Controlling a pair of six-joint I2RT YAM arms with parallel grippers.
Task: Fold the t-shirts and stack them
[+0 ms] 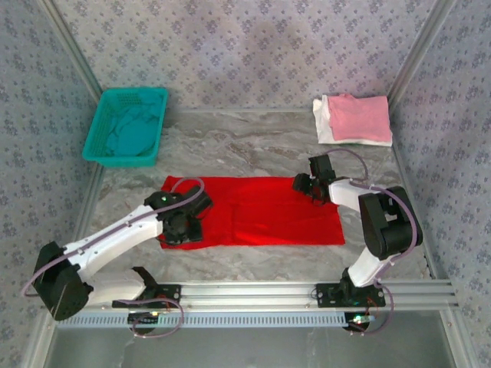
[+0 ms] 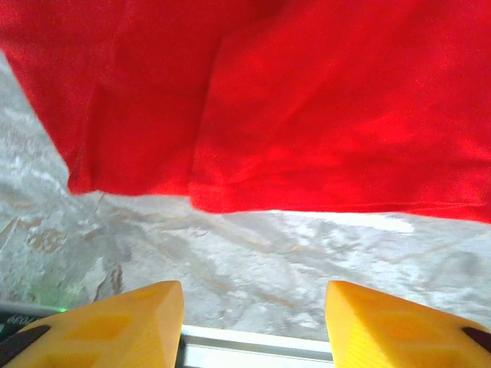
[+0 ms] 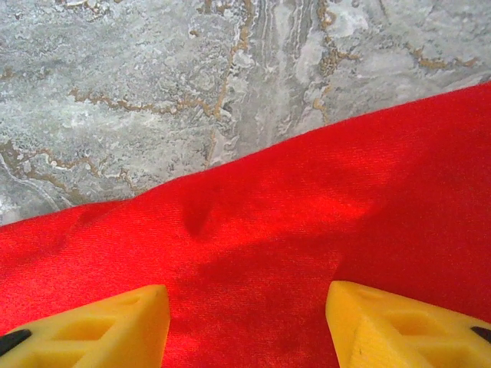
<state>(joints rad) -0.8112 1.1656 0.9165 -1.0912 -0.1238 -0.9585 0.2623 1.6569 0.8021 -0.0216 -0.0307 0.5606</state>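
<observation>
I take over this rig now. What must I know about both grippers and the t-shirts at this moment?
Left gripper: open, empty, at the left end of the red t-shirt.
Right gripper: open, empty, above its far right edge.
The shirt lies flat mid-table, seemingly partly folded.
Done: pink t-shirt folded on white t-shirt, far right corner.
To do: finish red, stack it; then the teal t-shirt in the basket.

A marbled grey table [image 1: 253, 146] bears a flat red t-shirt [image 1: 261, 215], a teal basket [image 1: 121, 159] far left and a white t-shirt [image 1: 321, 123] far right.
</observation>
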